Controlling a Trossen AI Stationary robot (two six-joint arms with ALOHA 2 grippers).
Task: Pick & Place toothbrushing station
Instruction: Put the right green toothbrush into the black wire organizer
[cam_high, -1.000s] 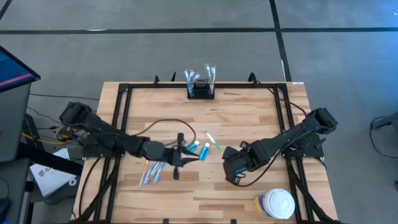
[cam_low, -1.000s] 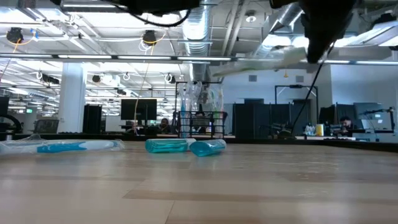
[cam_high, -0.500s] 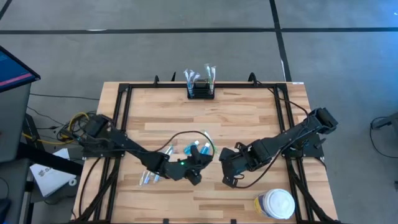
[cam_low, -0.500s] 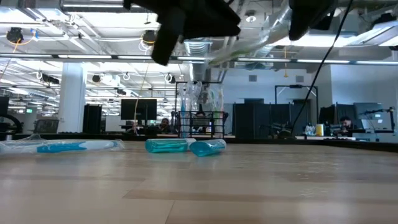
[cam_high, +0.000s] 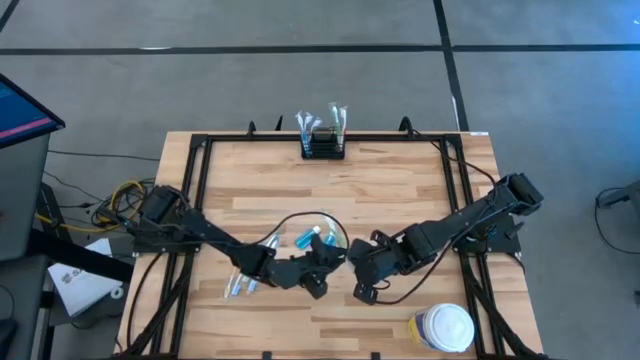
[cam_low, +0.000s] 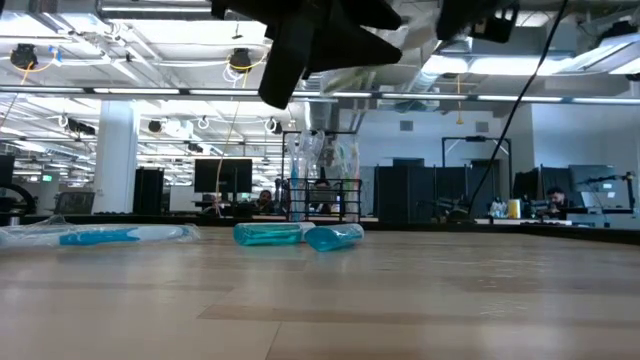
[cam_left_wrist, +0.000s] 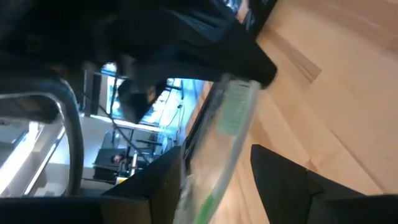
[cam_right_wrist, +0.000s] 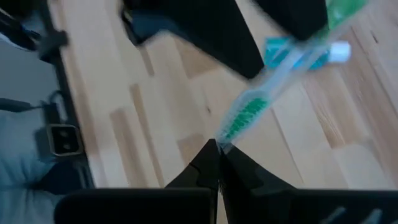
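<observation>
The toothbrushing station (cam_high: 323, 145), a small black open-topped holder, stands at the table's far edge with wrapped brushes upright in it. It also shows in the low view (cam_low: 322, 195). At mid-table my right gripper (cam_right_wrist: 217, 148) is shut on a clear-wrapped toothbrush (cam_right_wrist: 249, 112) with green bristles, held above the table. My left gripper (cam_left_wrist: 217, 168) is open. Its two fingers stand on either side of the same toothbrush (cam_left_wrist: 233, 118), close against my right gripper (cam_high: 354, 264). I cannot tell whether the left fingers touch the wrapper. My right gripper pinches the wrapped toothbrush's bristle end (cam_right_wrist: 225, 142) between its two shut fingertips, coming slanting down from the table's right side. The toothbrush runs on past the fingers toward my left gripper, lifted clear of the table.
Two blue tubes (cam_high: 312, 238) lie on the wood just beyond the grippers, also seen in the low view (cam_low: 268, 233). Wrapped brushes (cam_high: 243, 280) lie near the left arm. A round white-lidded jar (cam_high: 441, 326) stands at the near right corner. A black frame (cam_high: 195, 190) edges the table.
My left gripper has gone toward the table's right edge and a little toward its near edge, rolling about its own line, and now stands around the toothbrush beside my right gripper. My right gripper has tipped slightly, still holding the toothbrush.
</observation>
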